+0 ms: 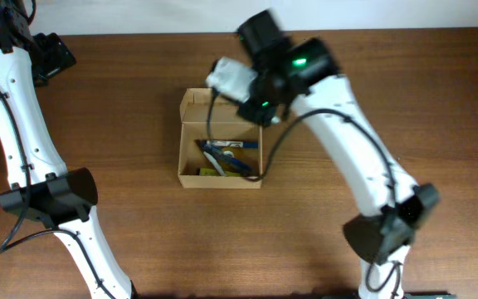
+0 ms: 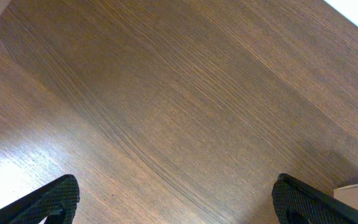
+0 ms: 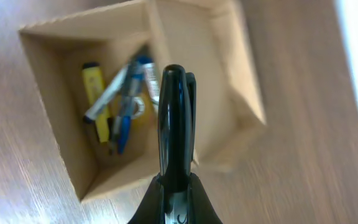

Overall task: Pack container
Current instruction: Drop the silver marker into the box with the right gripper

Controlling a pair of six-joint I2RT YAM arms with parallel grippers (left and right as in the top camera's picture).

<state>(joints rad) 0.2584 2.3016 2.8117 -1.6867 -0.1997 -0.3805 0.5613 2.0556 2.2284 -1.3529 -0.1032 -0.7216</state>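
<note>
- Box (image 1: 221, 182) sits open mid-counter, a bit closer to the far edge than the near edge and well apart from every corner.
- Lid (image 1: 214, 104) is hinged on the box's far side and folded back, inside face up.
- Inside the box, blue pens (image 1: 232, 146) lie crossed, with a yellow marker (image 3: 93, 93) along one wall. The other bits under them are too blurred to name.
- Right arm (image 1: 351, 137) reaches from the near right part of the counter (image 1: 114, 108) over to the box's far right corner.
- Right claw (image 3: 182, 74) hangs above the box, over the line where the lid meets the box. Its black fingers (image 3: 171, 124) are closed on a black-capped marker with a white body.
- In the overhead view the right wrist body covers the claw tips and part of the lid.
- Left arm (image 1: 15, 124) stands along the left edge, with its wrist up by the far left corner.
- Left claw (image 2: 174, 190) is spread wide over bare wood, pinching nothing. Only its two black fingertips show, low at either side of the wrist view.
- Tan corner (image 2: 356, 198) peeks in just beside one left fingertip; cannot tell what it is.
</note>
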